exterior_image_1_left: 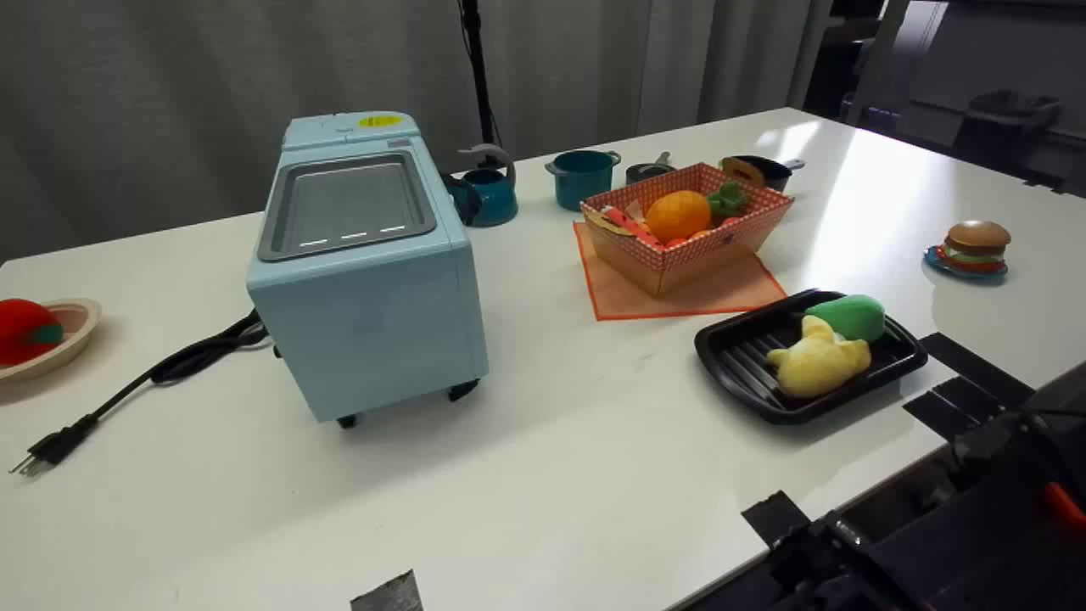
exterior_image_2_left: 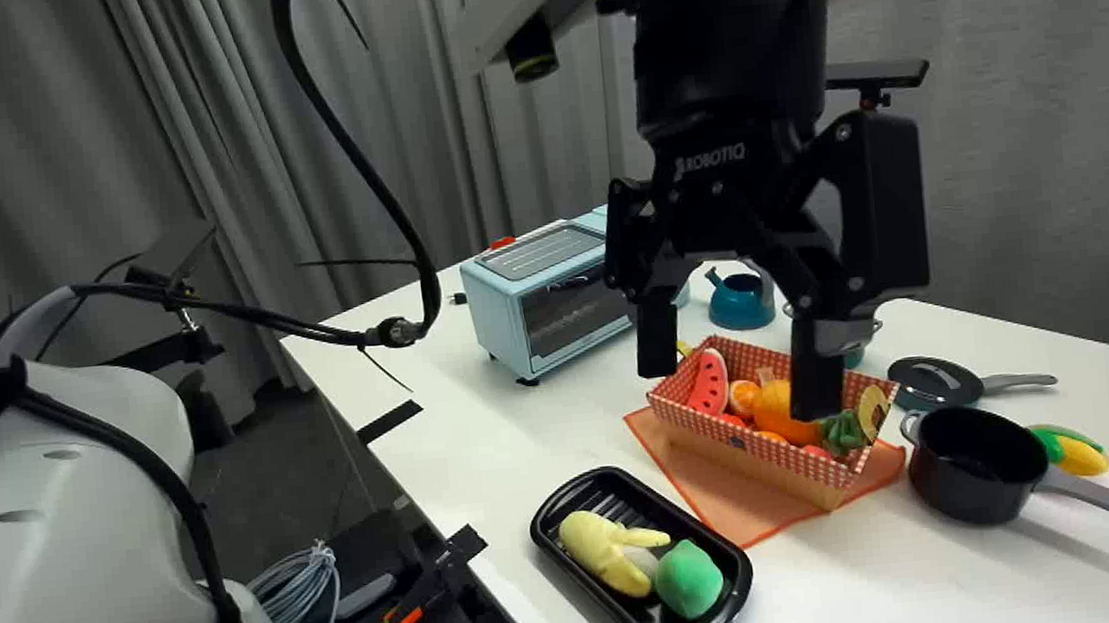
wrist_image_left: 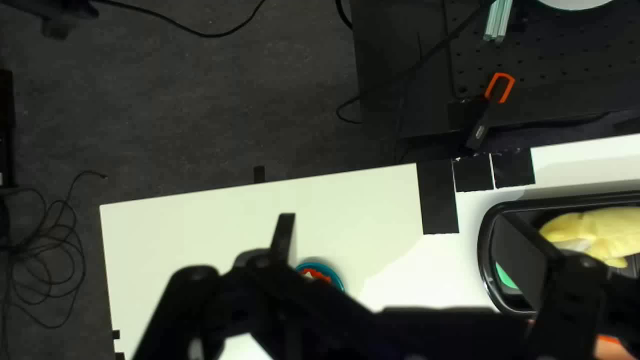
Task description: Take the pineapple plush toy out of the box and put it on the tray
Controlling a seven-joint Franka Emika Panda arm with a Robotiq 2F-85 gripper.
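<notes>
The orange pineapple plush toy (exterior_image_1_left: 677,215) with its green tuft lies in the box among other toy food; it also shows in an exterior view (exterior_image_2_left: 774,413), partly behind a finger. The box (exterior_image_1_left: 721,253) is an orange-red checked basket on an orange cloth, seen in both exterior views (exterior_image_2_left: 753,463). The black tray (exterior_image_1_left: 768,411) holds a yellow plush (exterior_image_1_left: 819,365) and a green item (exterior_image_1_left: 851,316); it also shows in the wrist view (wrist_image_left: 484,240). My gripper (exterior_image_2_left: 735,364) is open and empty, raised high above the table. In the wrist view (wrist_image_left: 402,247) its fingers stand wide apart.
A light-blue appliance (exterior_image_1_left: 382,331) stands beside the box. Behind the box are a teal pot (exterior_image_1_left: 584,180), a teal kettle (exterior_image_2_left: 742,300) and a lidded pan (exterior_image_2_left: 934,384). A black saucepan (exterior_image_2_left: 980,475) stands close to the box. A toy burger (exterior_image_1_left: 976,244) sits near the tray.
</notes>
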